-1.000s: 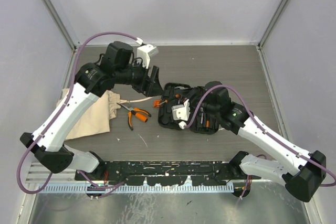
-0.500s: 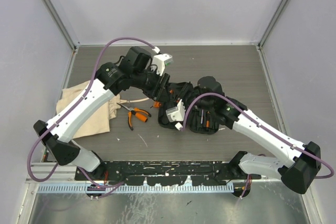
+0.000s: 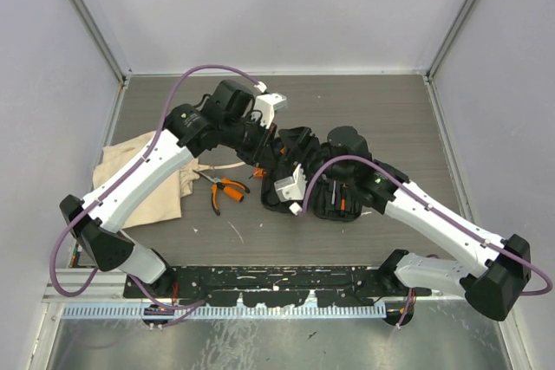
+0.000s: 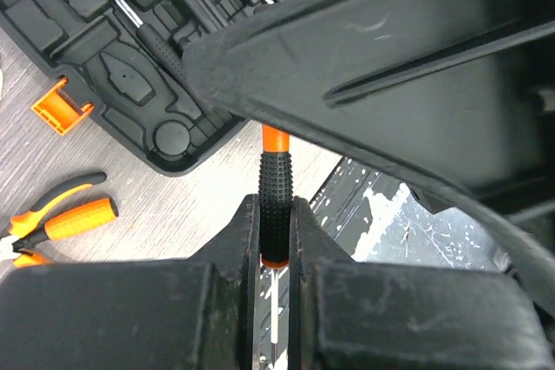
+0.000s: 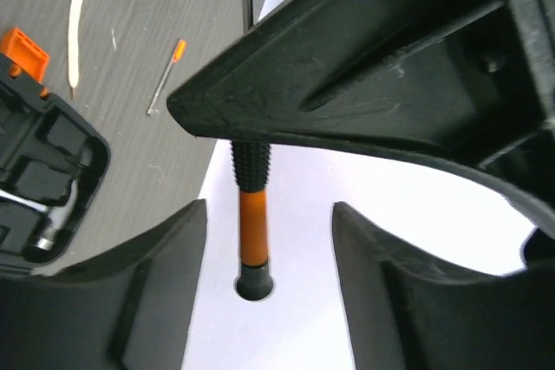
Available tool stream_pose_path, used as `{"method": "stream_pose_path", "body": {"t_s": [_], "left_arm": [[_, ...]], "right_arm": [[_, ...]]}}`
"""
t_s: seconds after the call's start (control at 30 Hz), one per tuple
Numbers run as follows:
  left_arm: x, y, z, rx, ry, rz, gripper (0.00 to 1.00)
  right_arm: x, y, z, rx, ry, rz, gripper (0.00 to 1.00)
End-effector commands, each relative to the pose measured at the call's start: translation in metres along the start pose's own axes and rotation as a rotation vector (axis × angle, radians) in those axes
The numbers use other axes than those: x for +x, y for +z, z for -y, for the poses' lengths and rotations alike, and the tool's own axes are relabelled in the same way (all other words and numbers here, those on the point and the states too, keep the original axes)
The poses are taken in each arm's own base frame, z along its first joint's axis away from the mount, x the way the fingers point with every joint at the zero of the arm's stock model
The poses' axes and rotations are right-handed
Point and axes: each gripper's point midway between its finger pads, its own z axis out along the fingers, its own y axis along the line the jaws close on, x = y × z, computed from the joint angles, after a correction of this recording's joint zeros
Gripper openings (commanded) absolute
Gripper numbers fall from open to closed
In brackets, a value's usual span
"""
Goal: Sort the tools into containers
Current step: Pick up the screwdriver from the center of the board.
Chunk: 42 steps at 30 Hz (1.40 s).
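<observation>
Grey table (image 3: 416, 119) bears the open case (image 4: 104, 75); left gripper (image 4: 274, 210) clamps a screwdriver (image 4: 275, 171) by its black grip, right gripper (image 5: 267, 214) spread wide around it, not touching

Much masked around the case

From above, the arms (image 3: 147, 171) cover most of the case (image 3: 270, 202) and what lies in it. In the left wrist view a blurred black bulk (image 4: 390, 49) hides the screwdriver's grip end, and the pliers (image 4: 61, 218) run off the left edge. The right wrist view shows its grip end
</observation>
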Motion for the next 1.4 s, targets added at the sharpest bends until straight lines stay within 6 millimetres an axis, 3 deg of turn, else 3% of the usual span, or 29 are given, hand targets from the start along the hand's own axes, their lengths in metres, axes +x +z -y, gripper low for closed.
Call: {"method": "stream_pose_path", "body": {"t_s": [0.0,0.2,0.3,0.47,0.57,0.83,0.93,1.03,1.17,1.37], "left_arm": [[-0.009,-0.003,0.000,-0.012,0.022,0.049,0.00],[-0.018,-0.010,-0.014,-0.095,0.028,0.112,0.00],[-0.027,-0.015,-0.020,-0.135,0.024,0.180,0.00],[-0.044,-0.032,-0.035,-0.244,0.010,0.347,0.01],[-0.053,-0.042,-0.032,-0.241,0.020,0.429,0.00],[-0.066,-0.055,-0.023,-0.208,0.019,0.544,0.00],[-0.069,-0.053,-0.022,-0.193,0.011,0.556,0.00],[-0.071,-0.049,-0.018,-0.164,0.004,0.565,0.00],[-0.071,-0.038,-0.014,-0.123,-0.010,0.539,0.00],[-0.072,-0.033,-0.002,-0.046,-0.016,0.542,0.00]], "right_arm": [[-0.006,-0.018,0.030,0.117,-0.022,-0.001,0.70],[-0.009,-0.037,0.024,0.183,0.102,-0.006,0.73],[-0.015,-0.051,0.026,0.281,0.287,0.023,0.73],[-0.011,-0.067,0.037,0.462,0.905,0.065,0.73],[-0.007,-0.072,0.041,0.574,1.270,0.098,0.73],[0.000,-0.063,0.049,0.734,2.020,0.186,0.75],[-0.008,-0.058,0.063,0.718,2.153,0.284,0.77],[-0.004,-0.059,0.074,0.794,2.290,0.389,0.76],[-0.004,-0.061,0.093,0.835,2.351,0.515,0.71],[0.016,-0.058,0.091,0.960,2.427,0.487,0.56]]}}
